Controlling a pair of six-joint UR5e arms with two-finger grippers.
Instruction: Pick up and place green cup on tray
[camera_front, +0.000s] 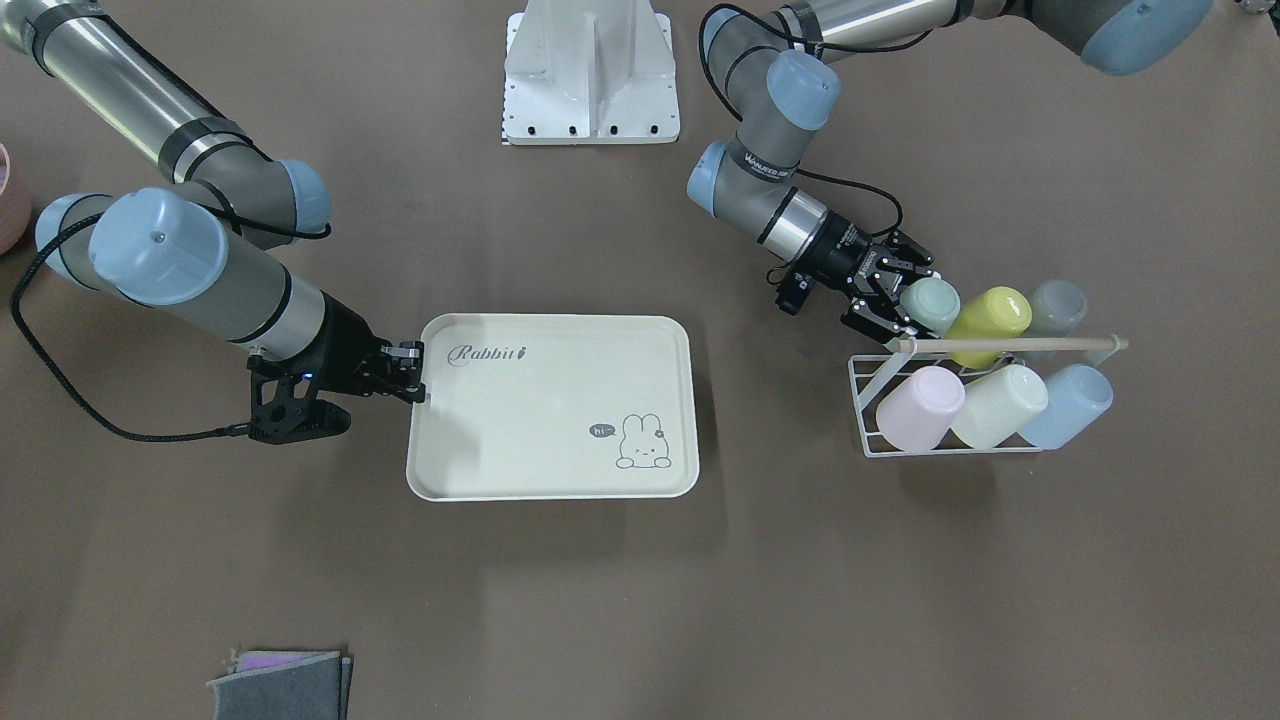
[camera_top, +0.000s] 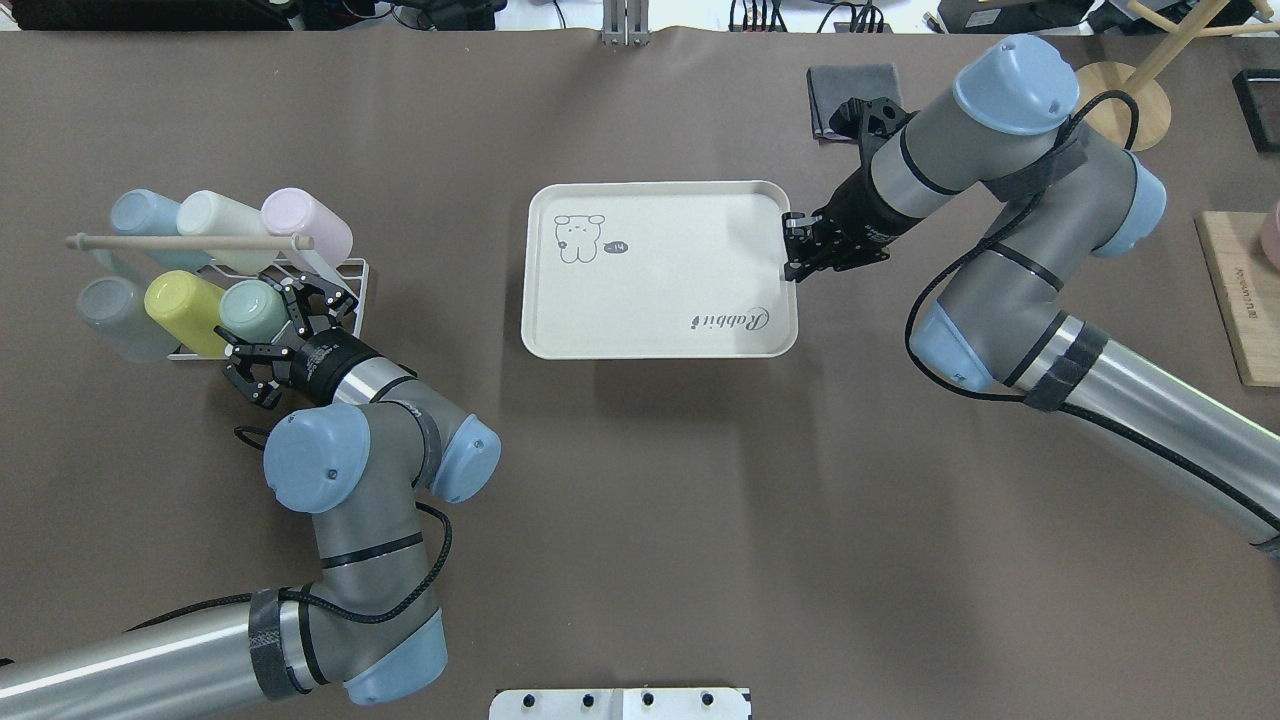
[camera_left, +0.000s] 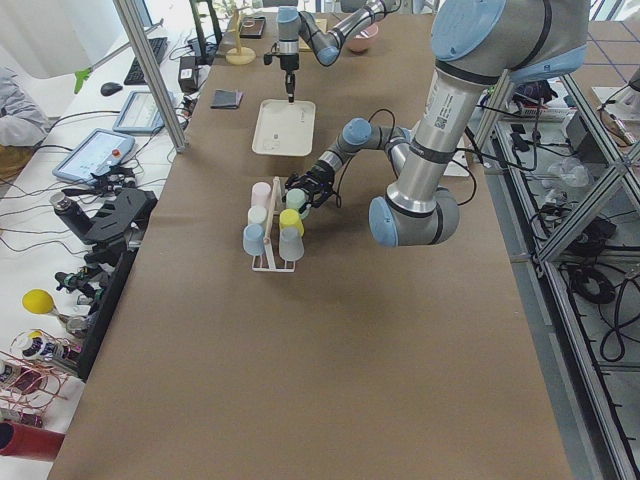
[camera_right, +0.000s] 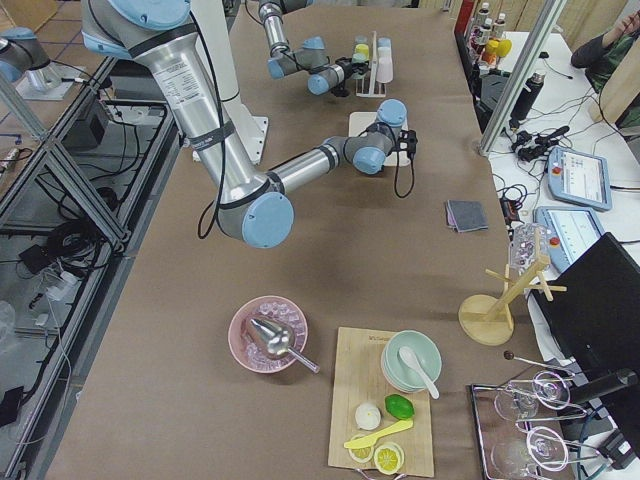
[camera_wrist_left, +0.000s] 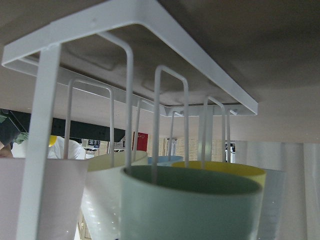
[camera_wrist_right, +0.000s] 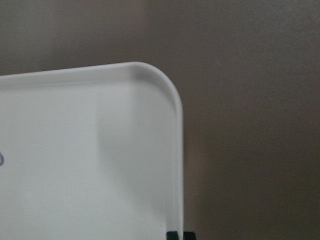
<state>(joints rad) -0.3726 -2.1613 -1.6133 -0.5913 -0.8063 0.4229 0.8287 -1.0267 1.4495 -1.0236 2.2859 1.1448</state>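
Observation:
The green cup (camera_front: 932, 304) stands upside down in the white wire rack (camera_front: 862, 395), mouth down; it also shows in the overhead view (camera_top: 250, 310) and fills the bottom of the left wrist view (camera_wrist_left: 190, 205). My left gripper (camera_front: 903, 298) (camera_top: 268, 328) is closed on the cup. The cream tray (camera_front: 540, 470) (camera_top: 650, 340) is held up above mid-table. My right gripper (camera_front: 414, 385) (camera_top: 790, 262) is shut on the tray's rim (camera_wrist_right: 177, 125) near a corner.
The rack also holds a yellow-lime cup (camera_front: 990, 315), a grey-blue cup (camera_front: 1058, 308), a pink cup (camera_front: 918, 408), a cream cup (camera_front: 998, 405) and a light blue cup (camera_front: 1068, 405) under a wooden rod (camera_front: 1010, 343). A grey cloth (camera_front: 280, 685) lies near the table edge. The robot base (camera_front: 590, 75) stands behind the tray.

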